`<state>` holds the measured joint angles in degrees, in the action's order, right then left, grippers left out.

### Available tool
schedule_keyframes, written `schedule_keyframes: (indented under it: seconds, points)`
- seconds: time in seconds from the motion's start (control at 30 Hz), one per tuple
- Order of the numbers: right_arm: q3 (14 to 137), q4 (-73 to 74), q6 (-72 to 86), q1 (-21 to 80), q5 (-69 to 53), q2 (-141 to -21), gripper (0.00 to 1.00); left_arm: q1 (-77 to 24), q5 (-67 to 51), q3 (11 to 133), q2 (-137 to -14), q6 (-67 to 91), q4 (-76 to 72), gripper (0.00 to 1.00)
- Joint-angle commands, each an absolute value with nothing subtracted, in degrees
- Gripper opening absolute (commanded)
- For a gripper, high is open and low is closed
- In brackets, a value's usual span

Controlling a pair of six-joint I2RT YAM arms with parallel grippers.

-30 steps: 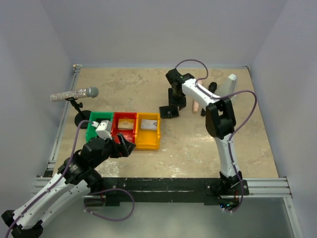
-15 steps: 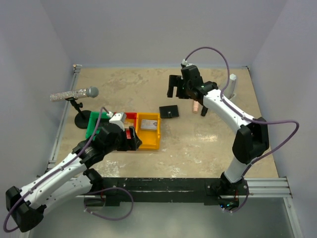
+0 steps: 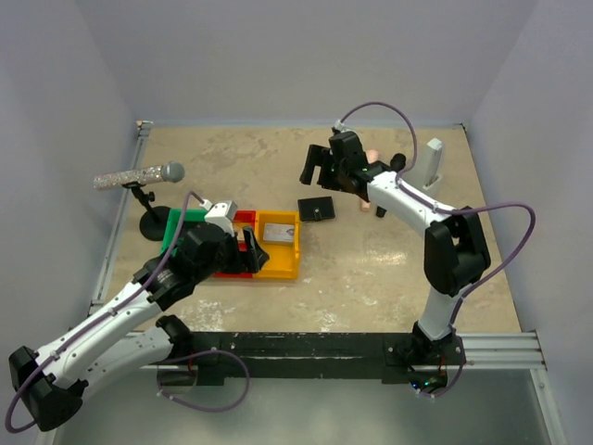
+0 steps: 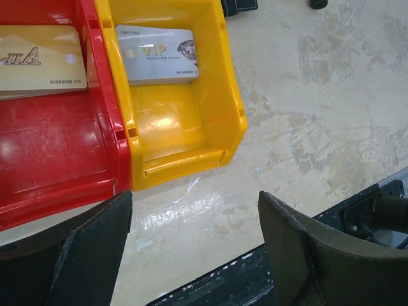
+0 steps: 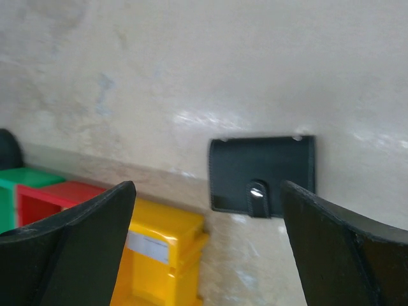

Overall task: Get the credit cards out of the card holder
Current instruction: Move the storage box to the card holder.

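Plainly, the card holder [image 3: 317, 209] lies flat and snapped shut on the surface [image 3: 371, 269], just at 6 o'clock of the right hand [image 3: 313, 169]. That hand hovers above it with fingers spread wide and nothing between them. In the right wrist view the holder's long axis runs 9 to 3, across the gap between the fingers, with its tab toward 6. The left hand [image 3: 243, 252], also spread and empty, hangs well apart at 8 o'clock from the holder, over the near edge of the yellow bin [image 4: 217, 108] and red bin [image 4: 57, 146]. A silvery card [image 4: 156, 54] sits in the yellow, a tan card [image 4: 38, 57] in the red; the dark one is not visible. The right arm looks nearer for any next reach.
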<state>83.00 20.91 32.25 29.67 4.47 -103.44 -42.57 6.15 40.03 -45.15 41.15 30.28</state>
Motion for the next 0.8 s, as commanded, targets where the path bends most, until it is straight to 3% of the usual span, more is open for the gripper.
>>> schedule_keyframes:
  seconds: [0.0,0.07,0.4,0.77]
  points:
    - [77.01,-4.07,44.71,29.18,-6.93,-104.67,0.99,-42.89,5.80,38.68,-43.33,42.27,29.97,0.84]
    - [75.06,-10.97,49.81,29.09,-7.39,-106.60,0.99,-42.89,5.89,38.32,-42.19,42.45,30.49,0.84]
    - [85.59,10.61,59.93,28.48,-0.35,-112.32,0.99,-42.89,6.42,36.56,-39.02,43.50,31.91,0.84]
    - [89.02,15.55,63.46,26.90,-0.09,-117.41,0.99,-42.89,6.59,35.68,-38.50,43.86,32.25,0.84]
